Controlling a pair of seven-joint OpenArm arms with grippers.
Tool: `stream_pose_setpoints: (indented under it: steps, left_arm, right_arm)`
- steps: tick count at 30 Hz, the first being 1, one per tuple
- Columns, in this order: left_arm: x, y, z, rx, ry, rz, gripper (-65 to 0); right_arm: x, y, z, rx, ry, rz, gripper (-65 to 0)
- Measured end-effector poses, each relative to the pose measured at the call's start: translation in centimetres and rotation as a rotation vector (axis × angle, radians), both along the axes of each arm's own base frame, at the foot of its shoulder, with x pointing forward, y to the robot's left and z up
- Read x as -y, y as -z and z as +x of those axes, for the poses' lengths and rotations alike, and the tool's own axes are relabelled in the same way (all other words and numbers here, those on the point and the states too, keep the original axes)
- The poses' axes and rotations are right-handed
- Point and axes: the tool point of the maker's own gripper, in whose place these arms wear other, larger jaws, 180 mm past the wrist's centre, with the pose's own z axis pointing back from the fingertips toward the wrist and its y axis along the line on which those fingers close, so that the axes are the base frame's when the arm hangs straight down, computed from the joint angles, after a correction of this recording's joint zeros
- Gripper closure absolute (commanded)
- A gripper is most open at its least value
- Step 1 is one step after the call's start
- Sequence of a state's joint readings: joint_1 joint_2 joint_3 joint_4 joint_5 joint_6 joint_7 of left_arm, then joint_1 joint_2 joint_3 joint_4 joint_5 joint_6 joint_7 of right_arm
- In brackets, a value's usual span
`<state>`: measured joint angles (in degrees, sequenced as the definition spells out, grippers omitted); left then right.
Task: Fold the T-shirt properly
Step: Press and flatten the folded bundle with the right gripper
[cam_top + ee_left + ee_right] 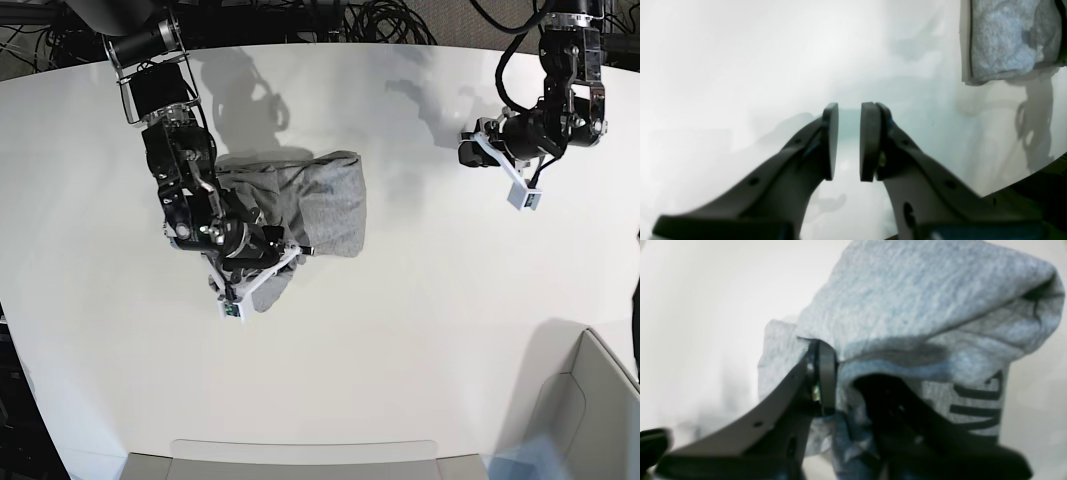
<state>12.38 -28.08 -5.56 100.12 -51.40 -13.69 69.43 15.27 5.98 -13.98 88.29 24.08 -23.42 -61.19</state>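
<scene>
T-shirt (325, 205): a heather-grey bundle, folded over into a rough block, lying on the white tabletop (420, 340) left of centre as I look across from the base side. One end of it is lifted and draped over the right arm's fingers.

T-shirt up close (907, 306): the upper layer is plain grey and curls over in a soft roll; beneath it a lower layer shows black block lettering, only partly readable.

Right gripper (270, 255): raised over the near edge of the shirt, its wrist angled over the cloth.

Right fingers (826, 380): closed on a fold of the T-shirt. One dark pad presses on the outside of the cloth, and the other finger is buried under the grey fabric, so the cloth is pinched between them.

Left gripper (470, 150): held above bare tabletop on the far right side, well apart from the shirt.

Left fingers (831, 140): parted, with a narrow gap between the two flat dark pads and only white tabletop showing through it; they grip nothing.

Left wrist view, top right corner: a patch of grey cloth shows against the tabletop; it belongs to the T-shirt.

Tabletop: white and glossy, carrying soft shadows of both arms.
</scene>
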Motion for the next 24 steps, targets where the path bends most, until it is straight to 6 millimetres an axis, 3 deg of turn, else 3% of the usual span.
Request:
stream_pose_setpoints:
  steps: [4,10,15,18,24]
  left_arm:
    - [0.0,0.0,0.0,0.0,0.0,0.0,-12.9]
    - [0.0,-0.1,0.1,0.003,0.0,0.0,-12.9]
    - [0.0,-0.1,0.2,0.005,0.0,0.0,-12.9]
    - [0.1,-0.1,0.2,0.006,-0.001,-0.003,-12.9]
    - [0.2,-0.1,0.2,0.005,0.0,-0.005,-12.9]
  right_arm:
    - [-2.3,1.6,-0.4,-0.032,-0.09,-0.074,-0.2]
    - [-3.8,3.4,-1.7,-0.069,-0.172,-0.129,-17.9]
    - [-5.0,1.4,-1.8,-0.011,-0.204,-0.112,-27.4]
    - [-7.1,0.1,-2.5,0.041,-0.277,-0.109,-27.5]
    - [-11.9,-0.4,-4.3,0.044,-0.38,-0.077,-27.5]
